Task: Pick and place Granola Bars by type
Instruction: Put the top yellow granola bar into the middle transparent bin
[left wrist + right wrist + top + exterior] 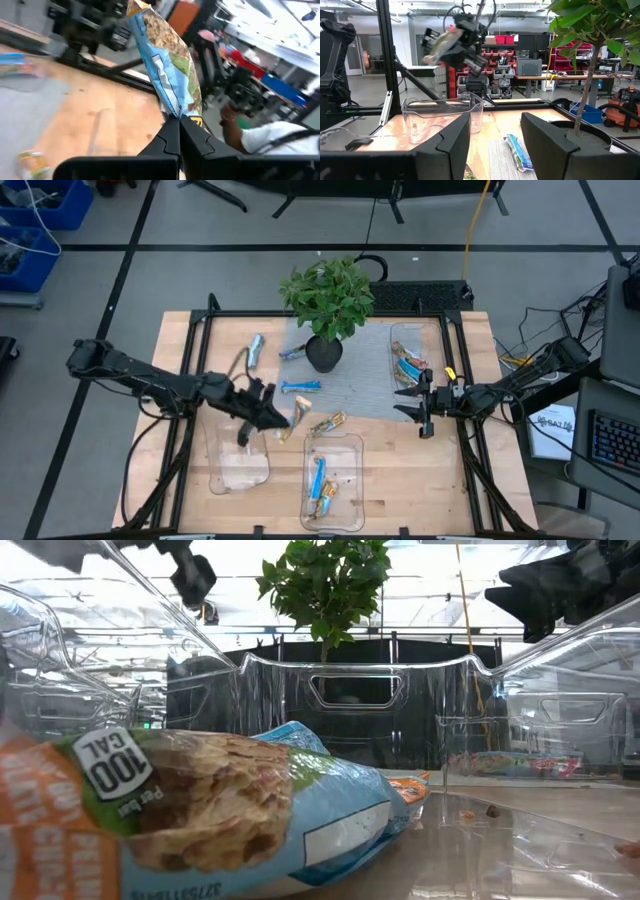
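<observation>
Left gripper (272, 418) is clamped on the end of a blue-wrapped bar (165, 65), carrying it in the air near the left tray (240, 465), which looks bare of bars from above. Right gripper (422, 405) waits with its fingers apart and nothing between them, just beside the right tray (438, 330), where a few bars (408, 367) already lie. The middle tray (357, 445) at the front edge holds a couple more (319, 480). Still unsorted are a bar (256, 348) on the bare wood to the left of the plant (328, 298), two blue ones (300, 387) on the grey mat (370, 385) by the pot, and one (328, 423) just behind the middle tray. By this count the sorting is roughly half done, with the held bar likely bound for the middle tray. As for writing, the low view shows a bar (200, 805) up close inside a tray: a dark badge reading "100 CAL", with small "Per bar" beneath, and large pale letters on an orange band that are cut off and unreadable. No brand name can be made out on the held bar, only a picture of granola and a green patch.
</observation>
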Action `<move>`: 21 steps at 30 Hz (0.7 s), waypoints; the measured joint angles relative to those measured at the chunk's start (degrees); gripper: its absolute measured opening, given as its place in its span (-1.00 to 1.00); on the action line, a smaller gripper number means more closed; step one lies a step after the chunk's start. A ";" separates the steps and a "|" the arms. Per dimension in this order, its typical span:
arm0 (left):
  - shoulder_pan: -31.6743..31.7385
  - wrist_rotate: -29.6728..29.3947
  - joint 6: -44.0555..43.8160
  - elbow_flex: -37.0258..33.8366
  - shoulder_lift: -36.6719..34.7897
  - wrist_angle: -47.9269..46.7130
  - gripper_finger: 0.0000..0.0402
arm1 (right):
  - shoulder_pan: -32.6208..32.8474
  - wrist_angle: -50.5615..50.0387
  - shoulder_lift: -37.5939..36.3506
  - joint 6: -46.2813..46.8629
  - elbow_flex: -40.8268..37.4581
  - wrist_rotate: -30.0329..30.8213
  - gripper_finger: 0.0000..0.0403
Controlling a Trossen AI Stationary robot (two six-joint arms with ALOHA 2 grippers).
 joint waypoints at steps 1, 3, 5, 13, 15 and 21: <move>-0.93 -0.01 -0.09 1.64 1.44 -0.91 -1.00 | -0.01 -0.02 0.02 0.00 0.00 0.00 -0.17; -2.41 -0.09 0.31 5.21 4.52 -5.39 -1.00 | -0.02 0.30 0.02 0.00 -0.01 0.00 -0.17; -3.64 -0.09 1.32 9.63 8.30 -11.32 -1.00 | -0.02 0.41 0.01 0.00 0.00 0.00 -0.17; -4.95 -0.09 3.24 24.10 21.68 -29.28 -1.00 | 0.01 0.83 0.00 0.04 0.00 -0.04 -0.17; -4.95 -0.05 2.94 26.18 24.68 -31.38 -1.00 | 0.01 0.82 0.02 0.04 -0.01 -0.07 -0.17; -4.91 4.00 2.16 31.11 33.03 -32.85 -1.00 | 0.01 0.85 0.01 0.04 0.00 -0.13 -0.17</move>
